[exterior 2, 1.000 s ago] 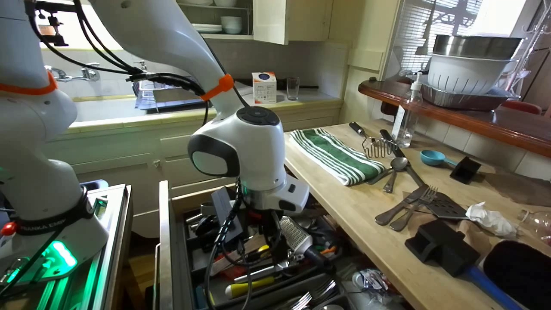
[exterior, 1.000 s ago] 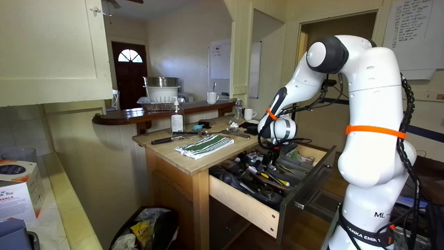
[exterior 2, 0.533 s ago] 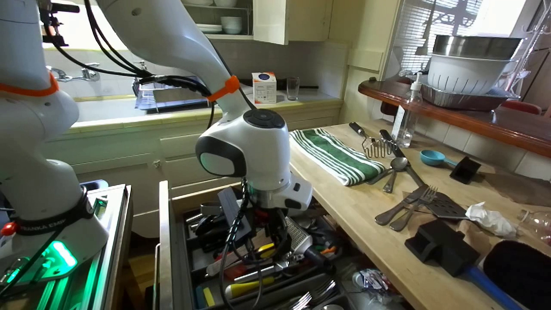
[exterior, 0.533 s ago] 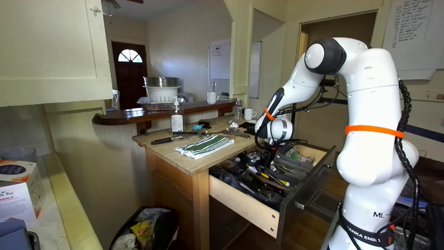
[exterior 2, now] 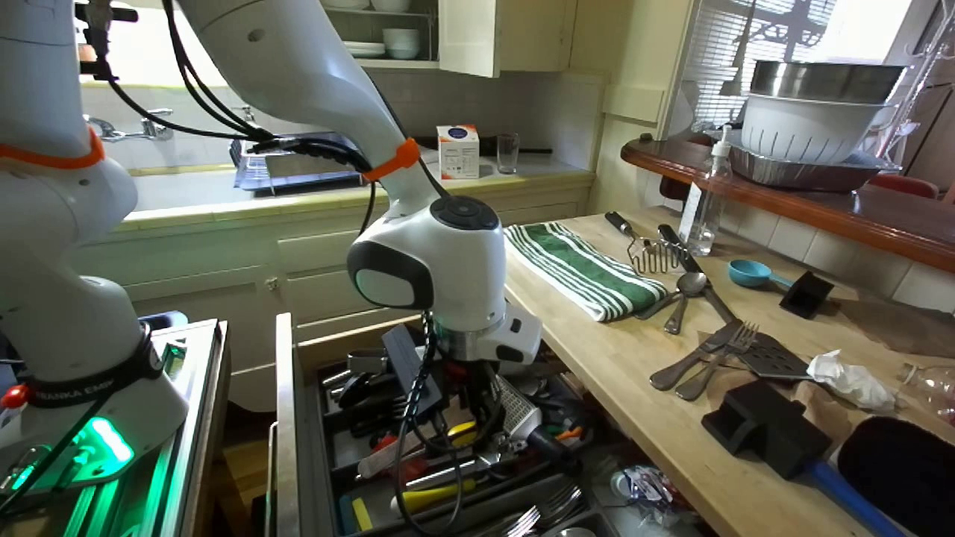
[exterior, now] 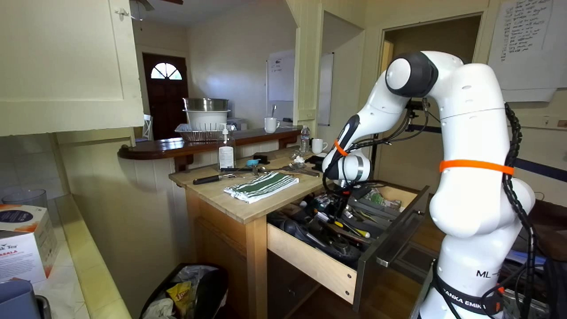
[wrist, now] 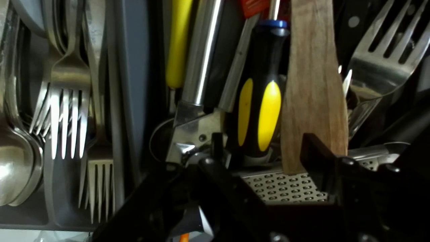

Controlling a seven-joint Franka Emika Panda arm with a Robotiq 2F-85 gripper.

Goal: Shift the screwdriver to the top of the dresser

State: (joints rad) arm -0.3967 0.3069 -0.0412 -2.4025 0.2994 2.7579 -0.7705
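In the wrist view, the screwdriver [wrist: 269, 112] lies in the drawer, its black handle marked with yellow ovals and a blue collar. The shaft runs out of the picture's top. My gripper [wrist: 263, 143] stands open over the handle's butt end, with gaps on both sides; the right finger [wrist: 317, 153] is above a wooden spatula [wrist: 312, 84]. In an exterior view, a yellow patch beneath the gripper seems to be the screwdriver [exterior 2: 462, 432], partly covered by cables. The dresser [exterior: 217, 189] has a pale flat top, level with my wrist and beside it.
The open drawer [exterior: 305, 261] is crammed: can opener [wrist: 198, 131], grater [wrist: 285, 188], yellow-handled tool [wrist: 178, 43], forks [wrist: 70, 77]. On the dresser top lie a striped towel [exterior 2: 586, 268], a masher [exterior 2: 656, 253], a slotted spatula [exterior 2: 776, 358], cutlery and a soap bottle [exterior 2: 705, 201].
The arm has shifted a little toward the dresser top, above the drawer, and its cables have swung along. The drawer's contents look unmoved.
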